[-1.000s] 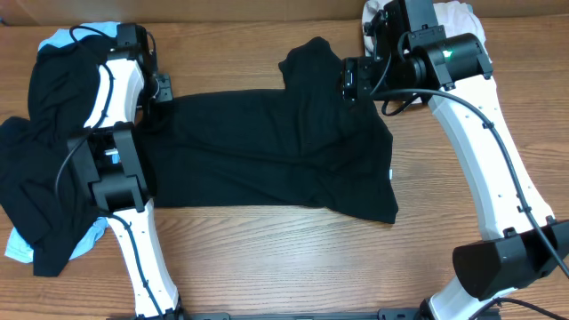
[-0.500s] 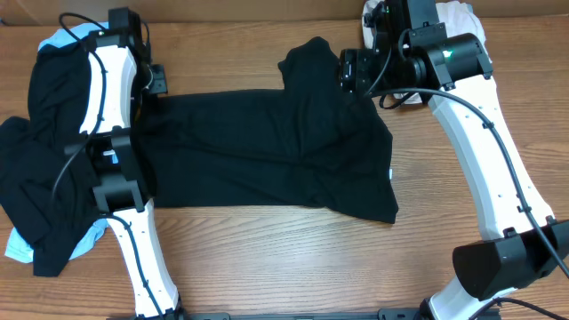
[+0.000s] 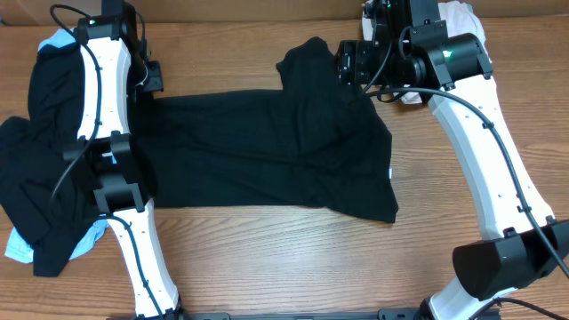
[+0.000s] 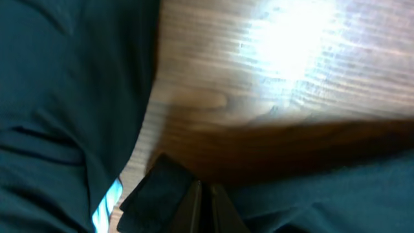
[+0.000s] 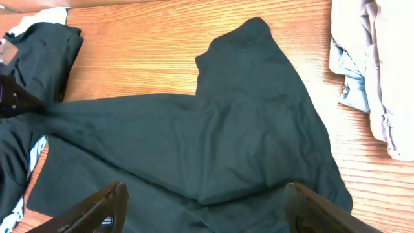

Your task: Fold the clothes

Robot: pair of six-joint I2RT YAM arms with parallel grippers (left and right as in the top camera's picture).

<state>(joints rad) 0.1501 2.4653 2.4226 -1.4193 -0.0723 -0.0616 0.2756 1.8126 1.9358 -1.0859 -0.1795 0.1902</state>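
Note:
A black short-sleeved shirt lies spread across the middle of the table, one sleeve pointing to the back, a small white label at its right edge. My left gripper is shut on the shirt's left edge, which is drawn to a taut point; in the left wrist view its fingers are pressed together among dark fabric. My right gripper is open and empty above the shirt's back right part. In the right wrist view its jaws are wide apart over the shirt.
A pile of black and light blue garments lies at the left edge, under my left arm. Cream and pale garments sit at the back right, also in the right wrist view. Bare wood table runs along the front.
My left gripper has moved up, drawing the shirt's left edge up with it. My right gripper has shifted slightly back and stays open.

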